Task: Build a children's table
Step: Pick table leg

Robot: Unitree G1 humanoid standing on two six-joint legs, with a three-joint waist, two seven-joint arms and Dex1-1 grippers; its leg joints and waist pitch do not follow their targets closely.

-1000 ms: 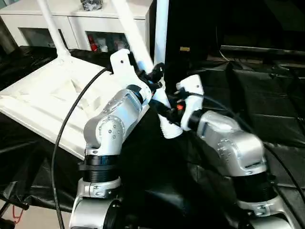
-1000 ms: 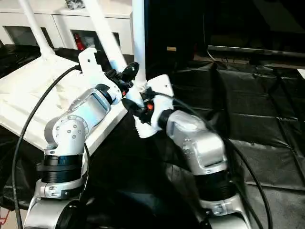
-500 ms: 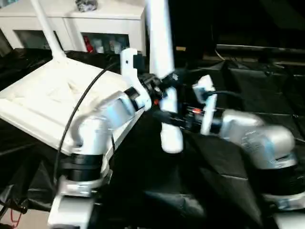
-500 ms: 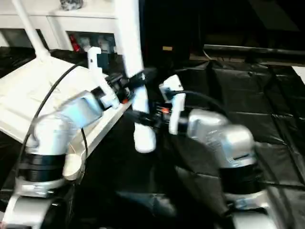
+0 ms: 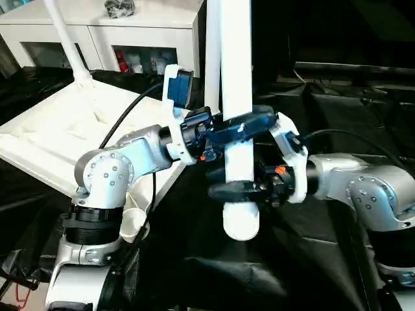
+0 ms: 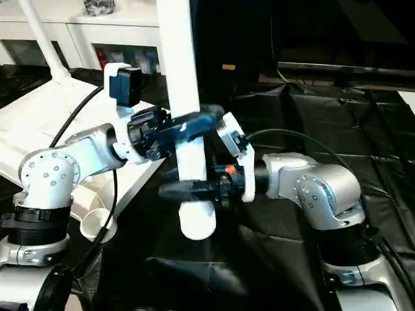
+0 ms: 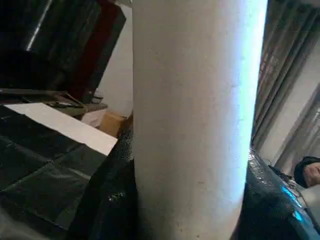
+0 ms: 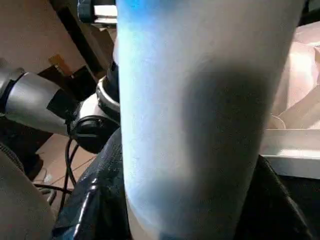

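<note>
The white tabletop (image 5: 58, 136) lies underside up on the left of the black-draped table. One white leg (image 5: 65, 39) stands in its far corner and a second leg (image 5: 211, 58) rises behind my grippers. In the middle I hold a third leg (image 5: 237, 65) upright, its thick lower end (image 5: 240, 223) hanging free above the black cloth. My left gripper (image 5: 237, 123) is shut on this leg from the left. My right gripper (image 5: 237, 191) is shut on it lower down from the right. Close up, the leg (image 7: 195, 125) stands between the fingers in both wrist views (image 8: 200, 115).
A white cabinet (image 5: 97, 26) stands behind the tabletop. Black cloth (image 5: 350, 116) covers the work table to the right and front. An open round corner socket (image 6: 97, 223) of the tabletop sits under my left forearm. A person (image 7: 307, 175) shows at the edge of the left wrist view.
The held leg has swung from tilted to upright and come toward me. My right gripper now grips it lower down, below the left one. The camera shifted too.
</note>
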